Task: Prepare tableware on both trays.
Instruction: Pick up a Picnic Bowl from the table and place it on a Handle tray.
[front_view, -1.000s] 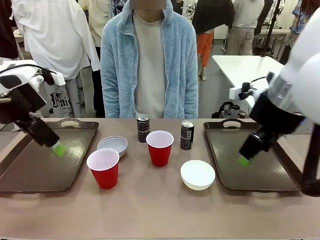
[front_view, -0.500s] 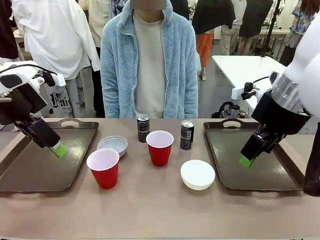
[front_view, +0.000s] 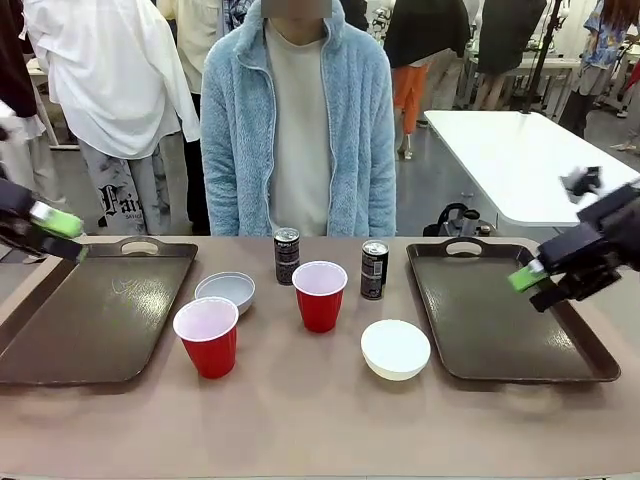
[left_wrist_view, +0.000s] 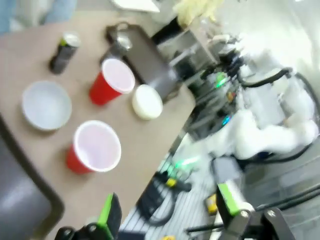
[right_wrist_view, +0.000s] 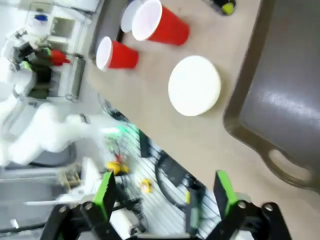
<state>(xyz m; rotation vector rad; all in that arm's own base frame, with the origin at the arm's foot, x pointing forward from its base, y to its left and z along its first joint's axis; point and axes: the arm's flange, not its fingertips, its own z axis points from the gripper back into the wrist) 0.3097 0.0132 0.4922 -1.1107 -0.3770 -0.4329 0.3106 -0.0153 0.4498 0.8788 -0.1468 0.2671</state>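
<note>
The left gripper (front_view: 60, 235) hangs above the outer far corner of the left tray (front_view: 90, 320), its jaws spread wide and holding nothing. Both trays are bare. All the tableware stands on the table between them: the left bowl (front_view: 225, 291), the near cup (front_view: 206, 335), the left can (front_view: 287, 255), the far cup (front_view: 319, 294), the right can (front_view: 374, 269) and the right bowl (front_view: 395, 348). Beyond lies the right tray (front_view: 500, 320), with the right gripper (front_view: 535, 288) above its outer rim, likewise fully open and empty.

The step in hand looks like a withdrawal of both arms. A later reach would go best if each arm takes the piece nearest its own tray and descends squarely so as not to brush the close-standing neighbours.

The front view gives the row's spacing and the person behind it. The left wrist view adds the clear gap between its fingers (left_wrist_view: 109, 215) and the near cup's white inside. The right wrist view adds the handle (right_wrist_view: 287, 170) on the right tray's robot side.
</note>
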